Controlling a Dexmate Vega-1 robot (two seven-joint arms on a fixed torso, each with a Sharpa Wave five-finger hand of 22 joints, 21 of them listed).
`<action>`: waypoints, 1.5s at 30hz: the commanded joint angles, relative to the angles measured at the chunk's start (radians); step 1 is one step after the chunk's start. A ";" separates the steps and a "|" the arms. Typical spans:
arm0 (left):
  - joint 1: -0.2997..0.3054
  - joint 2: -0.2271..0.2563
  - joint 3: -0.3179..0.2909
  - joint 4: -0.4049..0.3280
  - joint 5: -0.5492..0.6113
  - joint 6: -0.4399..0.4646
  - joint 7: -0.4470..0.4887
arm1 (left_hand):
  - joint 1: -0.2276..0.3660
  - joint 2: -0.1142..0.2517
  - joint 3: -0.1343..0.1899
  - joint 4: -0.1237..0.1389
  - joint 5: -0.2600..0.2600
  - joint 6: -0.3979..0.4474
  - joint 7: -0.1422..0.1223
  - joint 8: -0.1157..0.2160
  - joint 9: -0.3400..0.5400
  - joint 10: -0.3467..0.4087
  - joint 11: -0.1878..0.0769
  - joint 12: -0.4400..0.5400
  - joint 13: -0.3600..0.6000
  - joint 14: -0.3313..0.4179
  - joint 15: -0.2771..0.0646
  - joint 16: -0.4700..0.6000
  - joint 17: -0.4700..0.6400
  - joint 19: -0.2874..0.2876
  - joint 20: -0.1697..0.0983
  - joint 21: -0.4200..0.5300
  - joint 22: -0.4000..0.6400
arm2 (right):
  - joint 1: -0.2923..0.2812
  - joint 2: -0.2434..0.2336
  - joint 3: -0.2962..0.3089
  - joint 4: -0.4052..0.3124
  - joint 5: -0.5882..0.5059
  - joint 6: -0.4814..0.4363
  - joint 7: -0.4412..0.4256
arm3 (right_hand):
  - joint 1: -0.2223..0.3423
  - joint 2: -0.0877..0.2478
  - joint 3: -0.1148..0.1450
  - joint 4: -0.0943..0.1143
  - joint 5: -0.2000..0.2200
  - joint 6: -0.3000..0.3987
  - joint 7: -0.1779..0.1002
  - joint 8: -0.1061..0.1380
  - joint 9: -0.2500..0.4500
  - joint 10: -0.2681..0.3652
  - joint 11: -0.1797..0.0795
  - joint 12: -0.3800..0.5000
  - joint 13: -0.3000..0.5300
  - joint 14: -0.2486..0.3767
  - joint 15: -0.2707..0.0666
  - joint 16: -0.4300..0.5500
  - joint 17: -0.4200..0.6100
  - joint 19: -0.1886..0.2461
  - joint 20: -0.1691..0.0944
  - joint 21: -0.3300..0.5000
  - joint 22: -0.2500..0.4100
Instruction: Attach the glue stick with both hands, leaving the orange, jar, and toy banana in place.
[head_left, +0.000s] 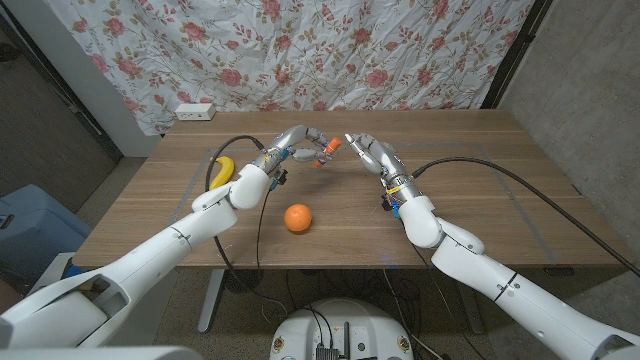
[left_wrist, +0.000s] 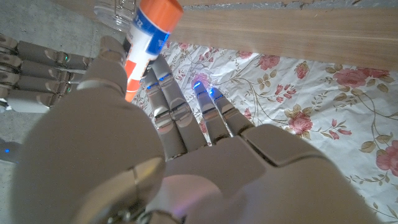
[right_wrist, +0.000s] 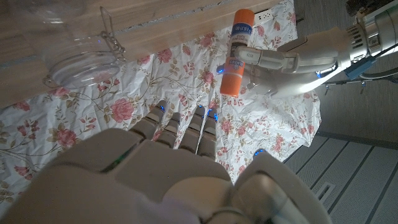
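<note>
Risk first: the glue stick (head_left: 325, 152) is held in a light pinch above the tabletop (head_left: 480, 190), behind the orange (head_left: 297, 218). A small misalignment as the two hands part could push the glue stick sideways out of that pinch and let it fall toward the orange. A wide sweep could also reach the toy banana (head_left: 222, 171), which lies left of the orange, or the jar (right_wrist: 81, 56); all three must stay put.

Left hand (head_left: 292, 147): raised off the tabletop behind the orange, fingers (left_wrist: 165, 93) pinching the glue stick near its white middle, orange cap end pointing away from the palm.

Right hand (head_left: 372, 155): raised at matching height, just beside the glue stick, fingers (right_wrist: 180, 127) extended, slightly apart and holding nothing. Judged step: moving away from the glue stick
</note>
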 joint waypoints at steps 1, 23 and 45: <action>-0.031 0.005 0.013 0.012 0.007 0.001 -0.034 | 0.079 0.093 0.002 0.007 0.007 0.066 -0.060 0.014 0.008 0.036 -0.039 0.001 0.004 0.003 -0.157 -0.003 0.003 0.007 -0.064 0.000 0.004 | -0.008 -0.007 0.029 -0.005 0.024 0.014 -0.020 | -0.006 0.013 0.009 0.001 0.007 -0.007 0.003 -0.001 0.001 0.000 0.001 -0.001 0.004 0.006 -0.010 0.002 -0.001 0.010 0.003 0.003 0.003; -0.064 0.060 0.014 -0.022 0.041 0.049 -0.109 | 0.074 0.092 -0.003 0.008 0.008 0.041 -0.062 0.005 0.010 0.014 -0.039 -0.007 0.003 -0.009 -0.156 -0.008 0.001 0.002 -0.063 -0.001 0.004 | -0.011 -0.008 0.092 0.034 0.130 0.076 -0.021 | -0.006 0.006 0.017 -0.004 0.006 -0.013 0.005 -0.003 0.001 -0.010 0.020 -0.003 0.004 0.009 -0.009 0.000 -0.004 0.019 0.000 0.004 0.003; -0.105 0.099 0.028 -0.045 0.076 0.063 -0.202 | 0.073 0.090 -0.006 0.006 0.010 0.002 -0.076 -0.005 0.012 -0.030 -0.040 -0.014 0.003 -0.035 -0.155 -0.012 -0.001 -0.014 -0.058 -0.004 0.004 | -0.023 0.014 0.158 0.127 0.298 0.204 -0.010 | -0.006 0.002 0.024 -0.010 0.005 -0.023 0.008 -0.004 0.001 -0.024 0.025 -0.005 0.004 0.008 -0.006 -0.002 -0.006 0.025 -0.001 0.004 0.003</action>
